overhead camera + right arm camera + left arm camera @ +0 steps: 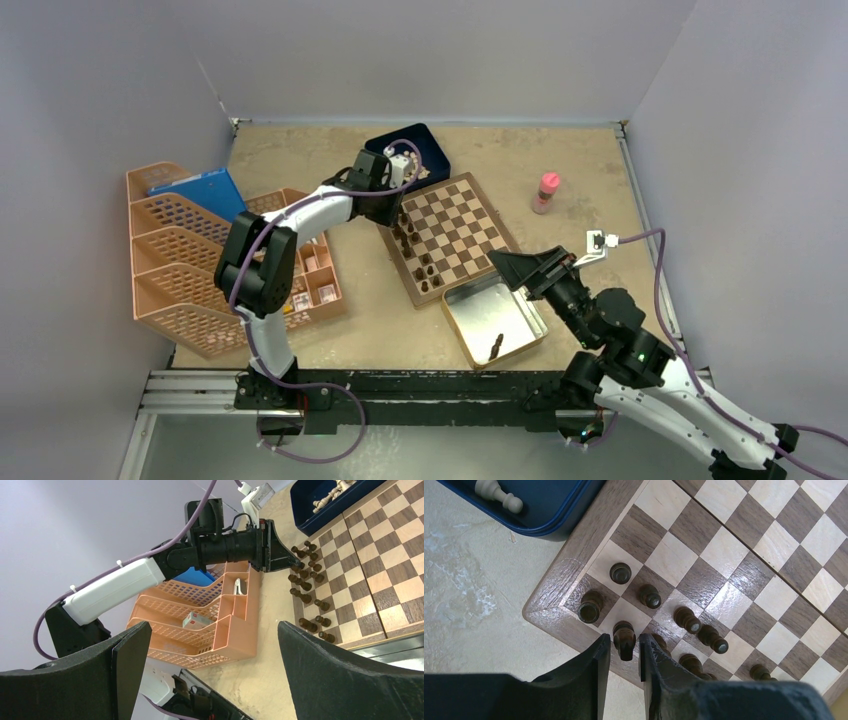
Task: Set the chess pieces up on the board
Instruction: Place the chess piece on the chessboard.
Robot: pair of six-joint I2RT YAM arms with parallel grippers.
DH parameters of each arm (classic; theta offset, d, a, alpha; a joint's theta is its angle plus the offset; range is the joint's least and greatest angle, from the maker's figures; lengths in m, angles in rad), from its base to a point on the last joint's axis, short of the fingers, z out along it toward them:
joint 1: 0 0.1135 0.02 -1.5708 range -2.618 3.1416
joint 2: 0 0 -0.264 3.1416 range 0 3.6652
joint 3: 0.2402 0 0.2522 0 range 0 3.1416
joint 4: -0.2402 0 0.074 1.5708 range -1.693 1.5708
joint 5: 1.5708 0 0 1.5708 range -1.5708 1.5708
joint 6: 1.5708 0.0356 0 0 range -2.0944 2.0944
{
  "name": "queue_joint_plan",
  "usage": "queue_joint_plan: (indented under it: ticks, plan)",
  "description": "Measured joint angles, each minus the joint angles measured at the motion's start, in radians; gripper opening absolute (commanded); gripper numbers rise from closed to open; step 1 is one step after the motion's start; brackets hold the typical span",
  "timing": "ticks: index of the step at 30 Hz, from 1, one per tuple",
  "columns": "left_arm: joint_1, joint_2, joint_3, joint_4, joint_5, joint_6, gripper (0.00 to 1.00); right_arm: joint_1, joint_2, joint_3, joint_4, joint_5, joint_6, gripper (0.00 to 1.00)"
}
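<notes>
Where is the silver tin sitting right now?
In the top view, the silver tin lies on the table right of centre, at the board's near corner, beside the open right gripper. One dark chess piece lies inside it.

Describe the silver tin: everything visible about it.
The tin is a shallow, square, open tray of shiny silver metal with a low raised rim. It lies flat on the table, turned at an angle, close beside the board's near edge; whether they touch is unclear. One dark chess piece lies on its side inside, near the front; the rest of its floor is bare. The open right gripper hangs over its far edge.
</notes>
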Motion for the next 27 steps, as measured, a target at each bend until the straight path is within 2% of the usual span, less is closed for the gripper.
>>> queue_joint_plan:
  ticks: [14,17,21,27]
  plan:
    - [0.000,0.000,0.039,-0.017,-0.001,0.003,0.31,0.000,0.020,-0.001,0.006,-0.002,-0.004,0.99]
    - [0.000,-0.002,0.069,-0.038,-0.001,0.003,0.36,0.000,0.036,-0.001,-0.005,-0.001,-0.003,0.99]
    - [0.000,-0.026,0.111,-0.061,-0.002,0.003,0.50,0.000,0.076,0.002,-0.050,0.003,-0.002,0.99]
    - [0.000,-0.148,0.121,-0.084,0.000,0.001,0.59,0.000,0.129,0.013,-0.142,0.001,0.001,0.99]
